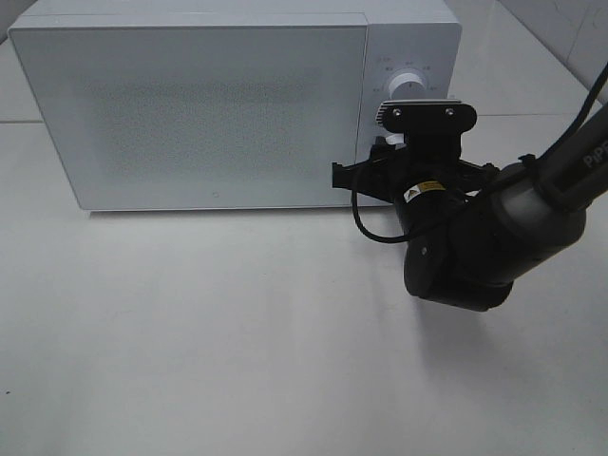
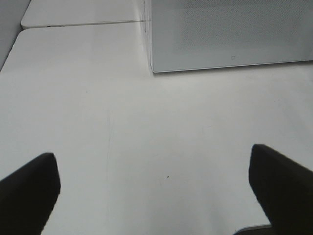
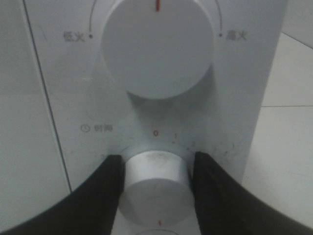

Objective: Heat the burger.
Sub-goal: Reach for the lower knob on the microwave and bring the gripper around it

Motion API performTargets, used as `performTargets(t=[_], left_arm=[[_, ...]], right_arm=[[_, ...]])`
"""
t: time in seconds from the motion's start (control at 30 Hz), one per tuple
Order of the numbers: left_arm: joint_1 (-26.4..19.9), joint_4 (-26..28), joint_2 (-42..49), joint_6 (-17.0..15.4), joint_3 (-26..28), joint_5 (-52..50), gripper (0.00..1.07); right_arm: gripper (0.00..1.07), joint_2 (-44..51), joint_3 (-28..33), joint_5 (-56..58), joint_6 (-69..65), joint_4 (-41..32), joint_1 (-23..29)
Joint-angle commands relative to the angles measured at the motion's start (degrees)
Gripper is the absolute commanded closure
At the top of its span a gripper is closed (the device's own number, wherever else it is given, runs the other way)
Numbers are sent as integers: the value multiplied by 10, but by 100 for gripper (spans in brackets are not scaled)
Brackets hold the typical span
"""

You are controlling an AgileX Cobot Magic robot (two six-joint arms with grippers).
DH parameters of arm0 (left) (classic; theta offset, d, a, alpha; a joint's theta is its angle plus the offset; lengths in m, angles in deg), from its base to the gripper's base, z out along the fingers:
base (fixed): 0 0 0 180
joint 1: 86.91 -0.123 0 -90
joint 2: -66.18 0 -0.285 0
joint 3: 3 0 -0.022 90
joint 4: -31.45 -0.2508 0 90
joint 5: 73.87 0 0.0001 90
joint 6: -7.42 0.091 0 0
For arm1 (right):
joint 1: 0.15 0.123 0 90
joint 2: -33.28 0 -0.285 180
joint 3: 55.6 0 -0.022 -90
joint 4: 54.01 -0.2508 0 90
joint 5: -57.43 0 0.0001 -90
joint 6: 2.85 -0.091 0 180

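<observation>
microwave (image 1: 190, 104): upper left of exterior view, door closed | burger: unseen, probably inside | left gripper (image 2: 154, 185): fingers spread, empty | right gripper (image 3: 157, 162): clasping timer knob (image 3: 156, 188), lower centre | advice: twist clockwise about knob's axis, squeezing evenly to avoid slipping

We see a white microwave (image 1: 423, 43) at the desk's (image 1: 190, 332) far edge, door (image 1: 190, 114) shut. Its upper knob's (image 3: 157, 49) red mark points straight up; the lower knob (image 3: 155, 183) sits just beneath.
</observation>
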Motion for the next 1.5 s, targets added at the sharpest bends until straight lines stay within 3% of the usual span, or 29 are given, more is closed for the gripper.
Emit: performTargets(t=[0.03, 0.47, 0.63, 0.9, 1.5], left_arm=[[-2, 0, 15, -4, -2, -7, 6], [-2, 0, 15, -4, -2, -7, 6], [-2, 0, 15, -4, -2, -7, 6], [-2, 0, 15, -4, -2, -7, 6], [-2, 0, 15, -4, -2, -7, 6]], right_arm=[[96, 0, -3, -8, -71, 8, -1], [101, 0, -3, 7, -235, 6, -1], [101, 0, -3, 23, -382, 7, -1], [101, 0, -3, 26, -509, 7, -1], [100, 0, -3, 5, -724, 6, -1]])
